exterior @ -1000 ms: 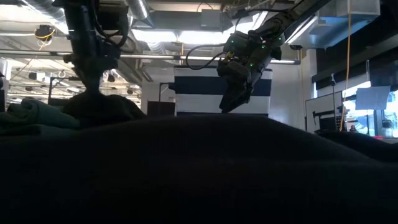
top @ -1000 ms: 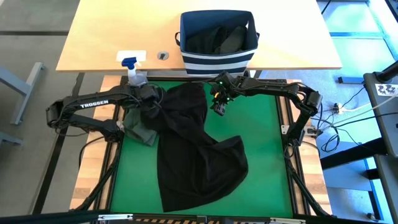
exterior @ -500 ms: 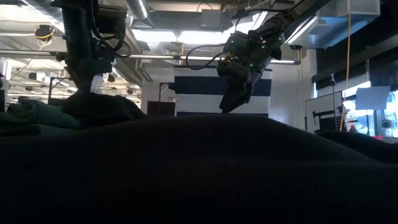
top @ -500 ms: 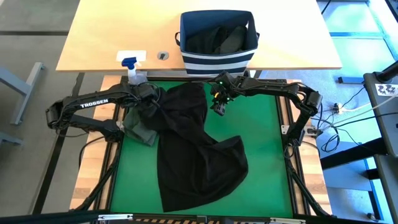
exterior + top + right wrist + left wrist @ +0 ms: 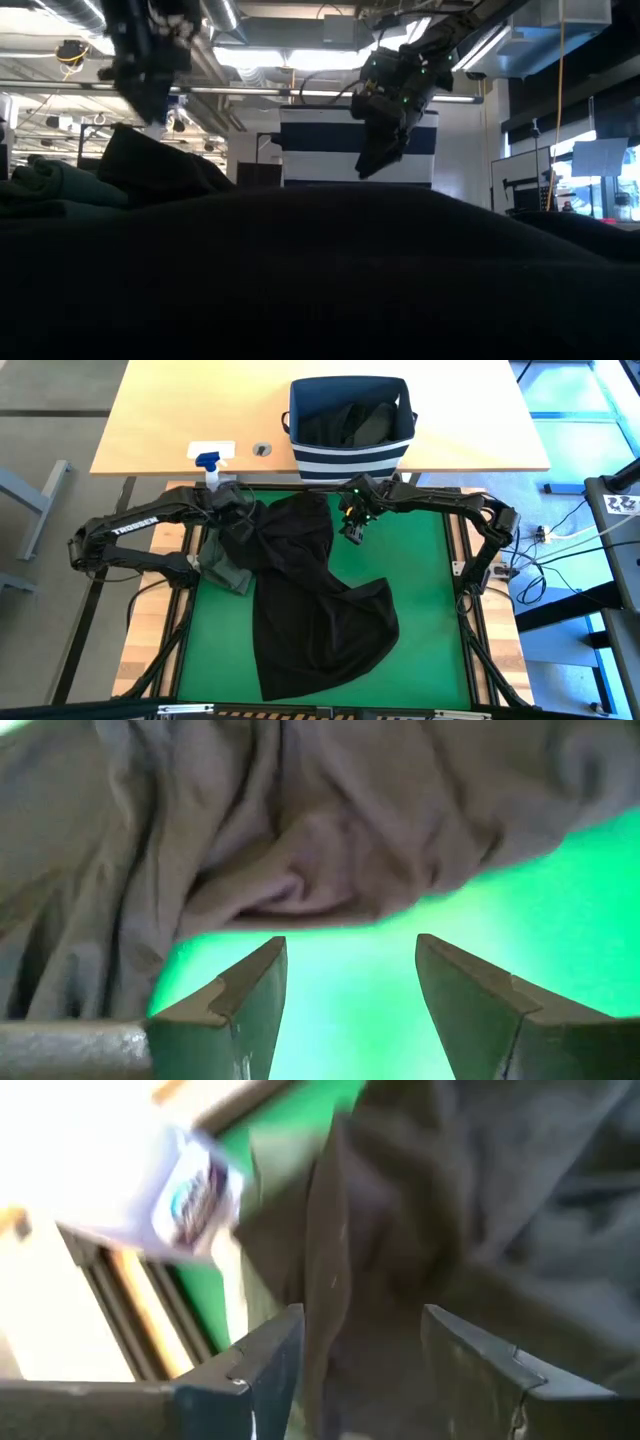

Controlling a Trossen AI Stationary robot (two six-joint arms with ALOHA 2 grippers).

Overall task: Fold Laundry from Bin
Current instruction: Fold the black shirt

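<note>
A big black soft cloth garment [image 5: 310, 600] is lying spread over the green mat [image 5: 420, 590] on the robot's table. It is covering most of the mat's middle, so much of the mat under it is hidden. A dark olive green cloth garment [image 5: 225, 572] is peeking out from under the black one, on the side of the mat nearest the left arm; only a small bit is showing.

The left gripper [image 5: 232, 508] is hanging over the bunched-up corner of the black garment, near the far edge of the mat. In the left wrist view its two fingers [image 5: 262, 1370] are standing apart with nothing between them, and the dark cloth is lying below. The blurry clear spray bottle [image 5: 190, 1195] is showing beside the cloth there.

The right gripper [image 5: 352, 525] is hanging just past the other far corner of the black garment, over bare green mat. Its fingers [image 5: 240, 995] are apart and holding nothing.

The navy fabric bin with white stripes [image 5: 350, 460] is standing on the pale wooden table [image 5: 160, 420], just beyond the mat's far edge. Dark cloth is lying inside the bin, but it is hard to tell what pieces they are.

In the low view the black garment is filling the front, so the table top is hidden.
</note>
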